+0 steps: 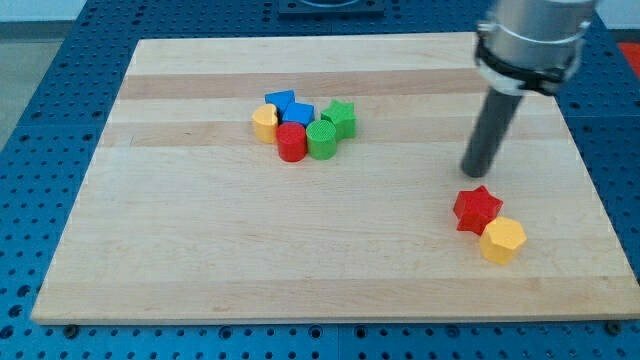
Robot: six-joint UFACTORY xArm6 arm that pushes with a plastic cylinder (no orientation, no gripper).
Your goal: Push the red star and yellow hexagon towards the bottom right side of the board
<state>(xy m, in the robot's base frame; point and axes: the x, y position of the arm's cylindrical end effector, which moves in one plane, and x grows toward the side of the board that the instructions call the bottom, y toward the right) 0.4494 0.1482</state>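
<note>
Red star (477,209) touching yellow hexagon (502,240), table's (200,260) lower right. End effector plain rod, holds nothing; tip (474,173) just above star. Blocks look light, hard, slidey; push star's upper-left face so both travel together.

On the wooden board (180,260), the red star (477,208) touches the yellow hexagon (502,240) to its lower right; my tip (474,173) hangs just above them

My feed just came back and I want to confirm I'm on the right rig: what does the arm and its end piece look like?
The arm ends in a silver-grey metal cylinder with a black band round its lower edge. Below it hangs a straight, dark, matte rod, round in section, down to my tip. No claw, cables or markings show.
</note>
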